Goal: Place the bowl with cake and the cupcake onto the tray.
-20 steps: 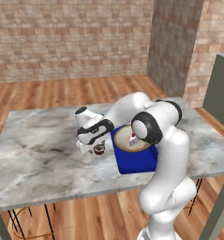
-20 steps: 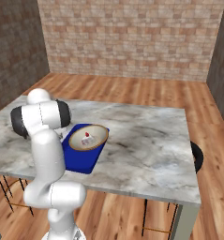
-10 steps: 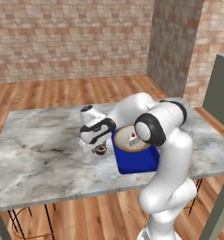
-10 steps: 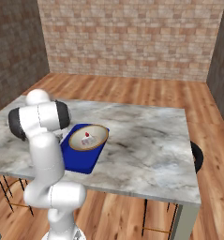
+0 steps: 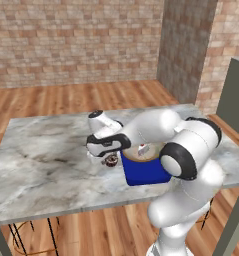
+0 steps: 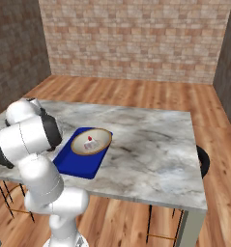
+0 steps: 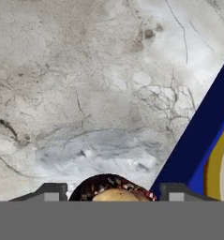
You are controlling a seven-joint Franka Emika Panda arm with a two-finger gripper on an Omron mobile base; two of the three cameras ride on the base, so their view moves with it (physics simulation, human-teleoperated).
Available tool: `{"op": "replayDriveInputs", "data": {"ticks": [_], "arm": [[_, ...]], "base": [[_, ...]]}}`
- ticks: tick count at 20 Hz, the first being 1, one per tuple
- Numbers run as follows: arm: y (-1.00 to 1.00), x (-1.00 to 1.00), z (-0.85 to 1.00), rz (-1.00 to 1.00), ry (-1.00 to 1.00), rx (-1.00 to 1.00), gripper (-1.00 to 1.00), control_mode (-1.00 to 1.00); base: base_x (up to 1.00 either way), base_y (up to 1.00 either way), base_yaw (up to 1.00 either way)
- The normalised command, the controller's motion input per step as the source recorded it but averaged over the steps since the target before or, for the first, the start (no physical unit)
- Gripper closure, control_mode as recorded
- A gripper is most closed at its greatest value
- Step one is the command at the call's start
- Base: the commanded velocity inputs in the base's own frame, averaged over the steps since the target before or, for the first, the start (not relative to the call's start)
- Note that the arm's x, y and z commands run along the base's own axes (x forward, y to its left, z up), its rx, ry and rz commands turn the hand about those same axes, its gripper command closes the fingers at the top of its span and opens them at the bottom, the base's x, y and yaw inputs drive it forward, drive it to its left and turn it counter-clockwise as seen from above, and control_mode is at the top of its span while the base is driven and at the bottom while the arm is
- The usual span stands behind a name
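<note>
The small dark brown cupcake (image 5: pixel 111 160) stands on the marble table, just left of the blue tray (image 5: pixel 146 172). My gripper (image 5: pixel 110 156) reaches down over it. In the hand view the cupcake (image 7: pixel 114 190) fills the gap between the two fingertips, so the gripper (image 7: pixel 114 193) is shut on it. The tan bowl (image 6: pixel 105 137) with the white, red-topped cake slice sits on the far end of the tray (image 6: pixel 78 164). The arm partly hides the bowl (image 5: pixel 133 158) in the left base view. The tray's edge (image 7: pixel 197 140) and the bowl's rim (image 7: pixel 216 159) show at the right of the hand view.
The marble table (image 5: pixel 41 165) stretches wide to the left of the cupcake, and its right end (image 6: pixel 151 144) is bare stone. A dark stool (image 6: pixel 203 161) stands beyond the table's right edge. A grey cabinet (image 5: pixel 236 90) stands at the far right.
The jaws have narrowed onto the cupcake. The hand has shifted slightly to the right, toward the tray. Bowl and tray have not moved.
</note>
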Motion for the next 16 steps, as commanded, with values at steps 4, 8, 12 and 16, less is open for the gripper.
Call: {"op": "replayDriveInputs", "data": {"ticks": [4, 8, 12, 16], "arm": [[-0.06, -0.54, 0.29, 0.05, -0.02, 0.00, 1.00, -1.00], [-0.22, -0.58, 0.06, 0.05, -0.02, 0.00, 1.00, -1.00], [-0.39, -0.56, 0.00, 0.04, -0.02, 0.00, 1.00, -1.00], [-0.48, -0.44, 0.12, 0.04, -0.04, 0.00, 1.00, -1.00]], "base": [[0.00, 0.00, 0.00], [0.00, 0.00, 0.00], [0.00, 0.00, 0.00], [0.00, 0.00, 0.00]]}}
